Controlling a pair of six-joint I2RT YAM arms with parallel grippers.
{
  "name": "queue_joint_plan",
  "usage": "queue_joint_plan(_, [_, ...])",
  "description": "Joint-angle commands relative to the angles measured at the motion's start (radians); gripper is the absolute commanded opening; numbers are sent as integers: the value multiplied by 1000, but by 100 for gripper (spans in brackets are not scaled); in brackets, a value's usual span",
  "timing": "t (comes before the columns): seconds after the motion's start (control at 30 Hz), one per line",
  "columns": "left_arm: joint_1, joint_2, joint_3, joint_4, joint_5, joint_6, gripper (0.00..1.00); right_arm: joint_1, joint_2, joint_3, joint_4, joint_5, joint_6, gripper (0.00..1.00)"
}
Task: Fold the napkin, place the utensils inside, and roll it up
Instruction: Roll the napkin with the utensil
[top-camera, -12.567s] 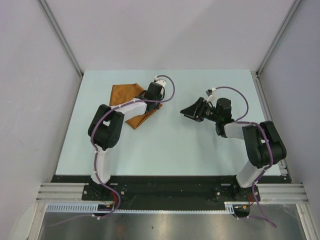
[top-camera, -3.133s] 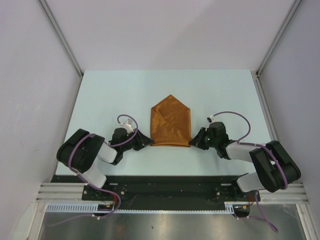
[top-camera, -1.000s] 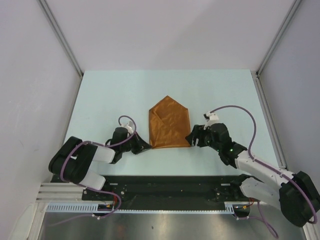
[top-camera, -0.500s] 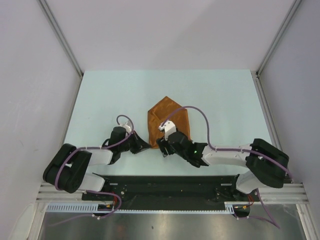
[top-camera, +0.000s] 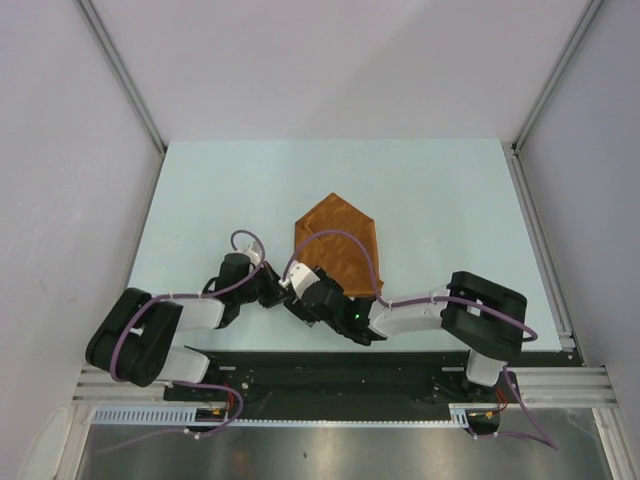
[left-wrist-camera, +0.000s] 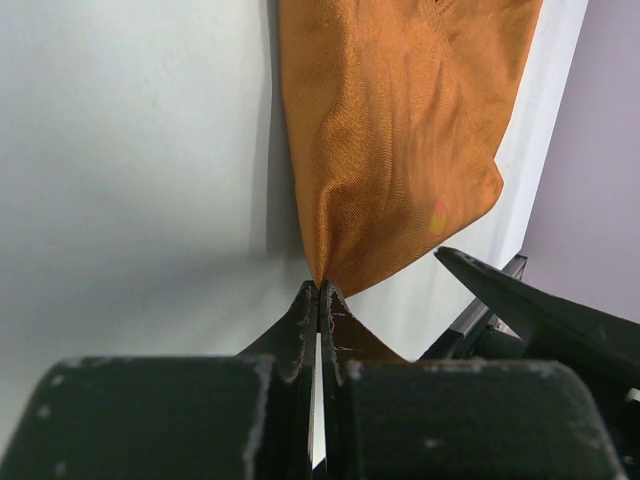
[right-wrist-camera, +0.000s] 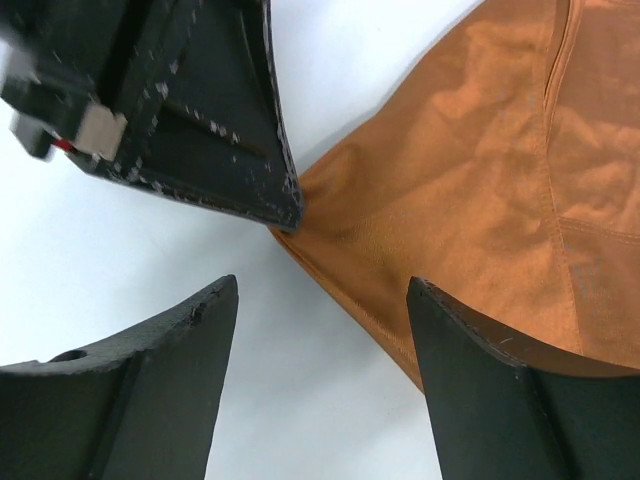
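The rust-orange napkin (top-camera: 338, 240) lies folded into a pointed, house-like shape on the pale table. Pinched on its near-left corner is my left gripper (top-camera: 278, 296), fingertips pressed together on the cloth (left-wrist-camera: 320, 288). The fabric (left-wrist-camera: 400, 150) rises slightly from that pinch. My right arm reaches across the front of the napkin, and its gripper (top-camera: 296, 302) stands open right beside the left one. In the right wrist view the open gripper (right-wrist-camera: 320, 300) straddles the napkin's near edge (right-wrist-camera: 480, 200), with nothing between its fingers. The utensils are out of view.
The left gripper's black body (right-wrist-camera: 190, 110) sits just ahead of the right fingers. One right finger (left-wrist-camera: 540, 310) shows at the edge of the left wrist view. The table's near edge (top-camera: 330, 352) runs close behind both grippers.
My right arm has swung from the napkin's right side across its front to the near-left corner, its jaws opening a little wider. The left gripper has stayed pinched on the corner.
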Motion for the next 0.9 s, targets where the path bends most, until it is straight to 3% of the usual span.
queue_joint_plan(0.0, [14,-29,17,9,19,17,0,12,38,41,38,75,-52,74])
queue_joint_plan(0.4, [30,-47,12,-17,20,30,0,11,195,119,-11,247,-86,77])
queue_joint_plan(0.67, [39,-66,15,-37,17,38,0,-6,209,106,-43,297,-76,74])
queue_joint_plan(0.87, [45,-69,17,-42,19,43,0,-11,219,92,-43,267,-80,63])
